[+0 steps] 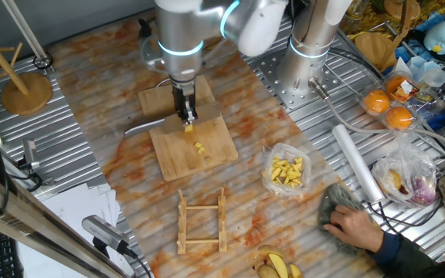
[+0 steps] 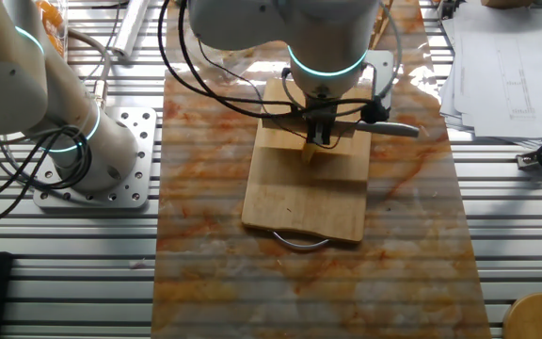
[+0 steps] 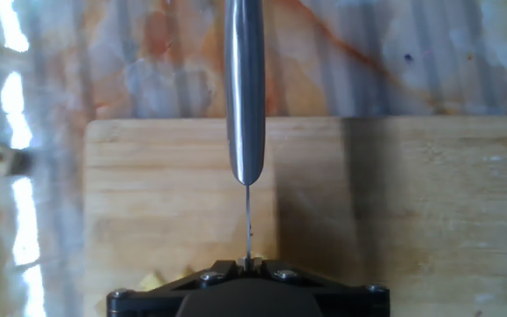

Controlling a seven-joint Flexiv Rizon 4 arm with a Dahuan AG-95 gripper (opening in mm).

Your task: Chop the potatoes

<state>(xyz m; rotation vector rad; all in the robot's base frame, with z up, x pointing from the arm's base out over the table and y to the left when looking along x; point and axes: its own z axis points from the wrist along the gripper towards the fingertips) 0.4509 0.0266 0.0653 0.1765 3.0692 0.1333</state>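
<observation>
Gripping a knife by its blade end, the hand stands over the cutting board. A potato piece lies just under it, small bits beside; bare board spreads toward the near edge on the surface.

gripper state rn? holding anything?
Gripper: shut on the steel-handled knife, blade down at the yellow potato piece on the wooden cutting board.
</observation>
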